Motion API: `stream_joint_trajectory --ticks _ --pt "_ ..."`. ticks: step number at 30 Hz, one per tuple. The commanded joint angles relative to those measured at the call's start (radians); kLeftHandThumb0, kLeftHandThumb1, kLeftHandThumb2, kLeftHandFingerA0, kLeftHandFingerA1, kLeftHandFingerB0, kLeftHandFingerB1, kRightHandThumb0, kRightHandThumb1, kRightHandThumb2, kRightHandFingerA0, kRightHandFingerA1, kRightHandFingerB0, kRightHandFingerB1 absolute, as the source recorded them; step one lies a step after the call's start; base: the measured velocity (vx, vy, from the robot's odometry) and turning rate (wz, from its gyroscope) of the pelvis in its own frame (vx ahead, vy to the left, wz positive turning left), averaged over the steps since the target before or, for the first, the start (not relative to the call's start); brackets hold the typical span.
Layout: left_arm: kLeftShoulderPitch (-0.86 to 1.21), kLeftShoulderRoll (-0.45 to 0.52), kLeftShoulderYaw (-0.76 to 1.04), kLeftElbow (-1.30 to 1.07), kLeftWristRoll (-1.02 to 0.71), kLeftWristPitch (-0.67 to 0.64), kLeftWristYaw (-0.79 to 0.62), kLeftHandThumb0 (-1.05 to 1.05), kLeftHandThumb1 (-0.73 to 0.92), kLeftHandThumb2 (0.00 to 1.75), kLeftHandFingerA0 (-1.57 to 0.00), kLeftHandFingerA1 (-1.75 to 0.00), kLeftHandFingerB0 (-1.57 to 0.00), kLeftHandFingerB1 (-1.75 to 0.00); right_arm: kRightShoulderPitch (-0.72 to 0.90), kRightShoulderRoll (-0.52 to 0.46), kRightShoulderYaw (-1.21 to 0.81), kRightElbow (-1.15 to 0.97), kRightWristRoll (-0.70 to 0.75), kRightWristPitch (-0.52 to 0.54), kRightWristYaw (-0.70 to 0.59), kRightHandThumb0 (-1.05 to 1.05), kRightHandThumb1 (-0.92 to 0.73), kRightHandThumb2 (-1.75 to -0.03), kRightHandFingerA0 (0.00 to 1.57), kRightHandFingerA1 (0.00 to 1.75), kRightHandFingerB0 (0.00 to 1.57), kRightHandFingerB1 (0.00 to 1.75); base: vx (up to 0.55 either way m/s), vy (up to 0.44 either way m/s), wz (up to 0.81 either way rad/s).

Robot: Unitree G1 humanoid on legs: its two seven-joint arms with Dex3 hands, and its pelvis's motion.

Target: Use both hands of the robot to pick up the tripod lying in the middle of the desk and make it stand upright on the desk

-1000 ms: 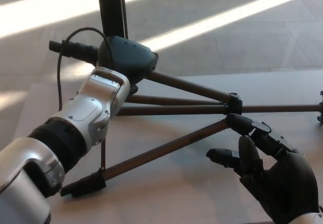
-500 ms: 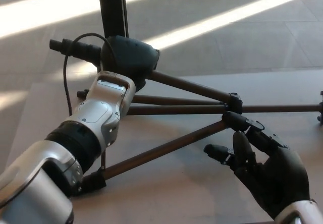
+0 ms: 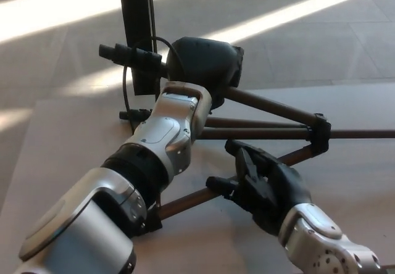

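Here, the right hand [image 3: 265, 184] is being held with its thumb and fingers spread over the nearest leg [image 3: 296, 157] of the tripod [image 3: 259, 126]; whether the fingers are already touching the leg cannot be told, and nothing is clearly being gripped. The left hand is being held closed around another leg of the tripod. A cable [image 3: 126, 76] is being looped from the forearm up past the black foot end of the leg that is sticking out of the left hand.

The tripod is lying tilted on the desk [image 3: 55, 138], one of its legs being held clear of the surface by the left hand and its legs being fanned out to the left from the joint at the right, another tube running off the frame. A dark post [image 3: 137, 21] is standing just behind the left hand.

For this step to be done well, the near leg should be closed on fully before any lifting is attempted, and the other leg should be kept steady by the left arm. The raising is probably best done slowly, so that the feet are being set down together and the cable is not being snagged.
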Motion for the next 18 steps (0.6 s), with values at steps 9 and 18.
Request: stream_joint_trajectory --ticks 9,18 --pt "-0.029 0.111 0.013 -0.027 0.033 -0.103 0.032 -0.2 0.58 0.77 -1.04 -1.62 -0.68 -0.84 0.162 0.024 0.067 0.047 -0.023 0.045 0.018 -0.65 -0.76 -0.63 0.34 0.83 0.39 0.5 0.0 0.0 0.0" --pt "0.009 0.149 0.011 -0.033 0.026 -0.164 0.052 -0.18 0.62 0.73 -0.88 -1.7 -0.76 -1.39 0.275 -0.057 0.106 -0.049 -0.015 0.036 0.07 -0.7 -0.81 -0.64 0.51 0.95 0.47 0.55 0.0 0.0 0.0"
